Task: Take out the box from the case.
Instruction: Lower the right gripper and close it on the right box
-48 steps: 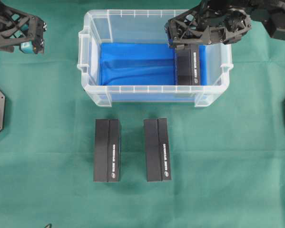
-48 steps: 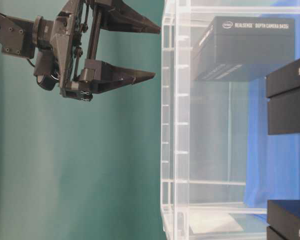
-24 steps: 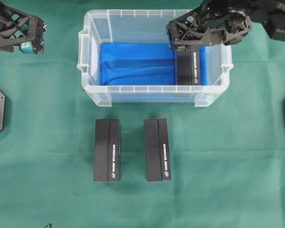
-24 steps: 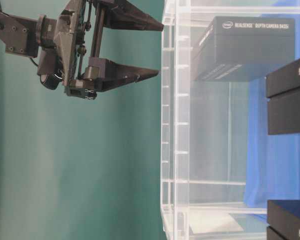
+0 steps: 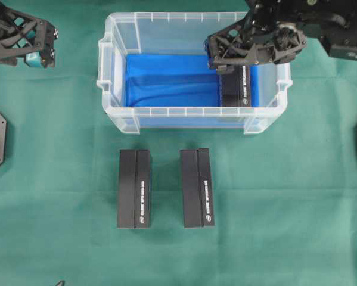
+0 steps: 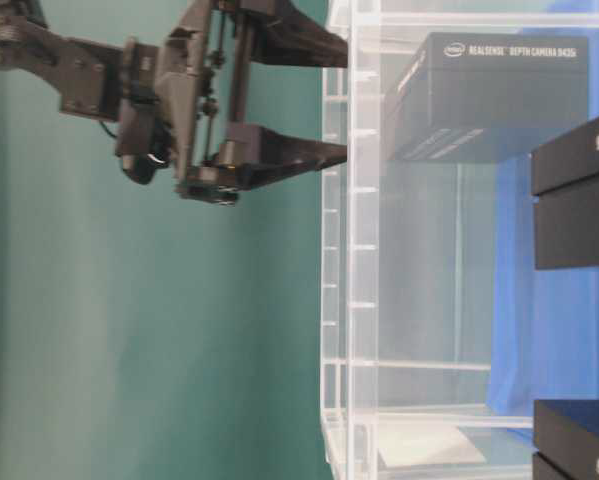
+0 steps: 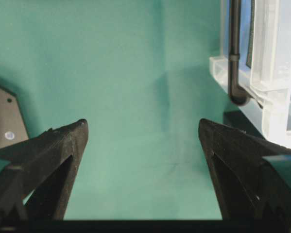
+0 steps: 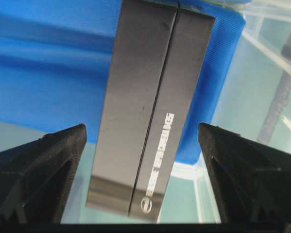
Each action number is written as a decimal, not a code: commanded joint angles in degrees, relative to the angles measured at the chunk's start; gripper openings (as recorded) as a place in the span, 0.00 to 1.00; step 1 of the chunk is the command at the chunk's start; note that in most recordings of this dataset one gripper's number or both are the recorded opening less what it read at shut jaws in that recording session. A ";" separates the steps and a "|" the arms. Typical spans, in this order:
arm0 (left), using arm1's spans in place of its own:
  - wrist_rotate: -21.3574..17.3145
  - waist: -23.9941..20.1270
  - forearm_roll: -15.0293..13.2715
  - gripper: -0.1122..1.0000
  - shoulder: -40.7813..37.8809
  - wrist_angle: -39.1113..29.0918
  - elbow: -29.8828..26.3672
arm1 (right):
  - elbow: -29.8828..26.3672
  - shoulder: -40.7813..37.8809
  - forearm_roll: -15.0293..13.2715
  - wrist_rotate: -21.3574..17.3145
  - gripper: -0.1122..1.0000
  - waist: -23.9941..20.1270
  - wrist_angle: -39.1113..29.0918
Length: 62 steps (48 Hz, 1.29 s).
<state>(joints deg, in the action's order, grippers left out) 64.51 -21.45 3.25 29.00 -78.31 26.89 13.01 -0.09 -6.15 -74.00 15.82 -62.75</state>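
Right gripper (image 5: 226, 59), jaws wide and holding nothing, now lower into the case (image 5: 109, 89) over the black box (image 5: 236, 86). Left gripper (image 7: 143, 141) unmoved, wide open, empty.

A green-clothed table (image 5: 297, 196) carries the case (image 5: 109, 71) and two black boxes (image 5: 134, 188) (image 5: 196, 187).

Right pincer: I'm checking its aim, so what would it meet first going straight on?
Probably the black box in the case. It sits centred between the open right pincer fingers, though depth is unclear.

Clear glossy plastic case (image 5: 109, 89), matt black box (image 5: 236, 86).
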 commanded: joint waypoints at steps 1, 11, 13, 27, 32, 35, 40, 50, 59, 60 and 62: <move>0.00 -0.09 -0.09 0.91 0.53 0.00 -1.14 | 0.26 0.26 -0.09 -0.09 0.92 -0.09 1.23; 0.00 -0.09 -0.09 0.91 0.53 0.00 -1.23 | 1.85 -1.49 0.09 -0.09 0.92 0.18 3.87; 0.09 -0.09 -0.09 0.91 0.53 0.00 -1.14 | 2.02 -1.93 0.09 -0.09 0.92 0.26 4.39; 0.18 0.09 -0.09 0.91 0.44 0.00 -1.14 | 2.64 -4.13 0.35 -0.09 0.92 0.44 5.62; 0.18 0.09 -0.09 0.91 0.26 0.00 -1.32 | 2.55 -4.13 0.44 -0.18 0.92 0.53 5.45; 0.09 0.18 -0.09 0.91 0.18 0.00 -1.41 | 2.55 -4.13 0.70 -0.35 0.92 0.62 5.19; 0.09 0.09 -0.09 0.91 0.18 0.00 -1.41 | 2.55 -4.13 0.79 -1.32 0.92 0.62 4.75; 0.09 0.09 -0.09 0.91 0.18 0.00 -1.32 | 2.20 -4.04 0.79 -2.64 0.68 0.44 4.48; 0.09 0.09 -0.09 0.91 0.44 -0.09 -1.14 | 1.67 -4.13 0.70 -2.81 0.68 0.18 3.34; 0.09 0.09 -0.09 0.91 0.44 -0.09 -1.14 | 1.58 -4.13 0.62 -2.81 0.68 0.26 3.25; 0.09 0.18 -0.09 0.91 0.44 0.00 -1.14 | 1.41 -4.13 0.70 -2.81 0.68 0.18 3.25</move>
<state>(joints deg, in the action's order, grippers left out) 64.69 -21.36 3.25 29.00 -78.31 26.81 15.29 -4.66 -5.54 -76.73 16.17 -59.24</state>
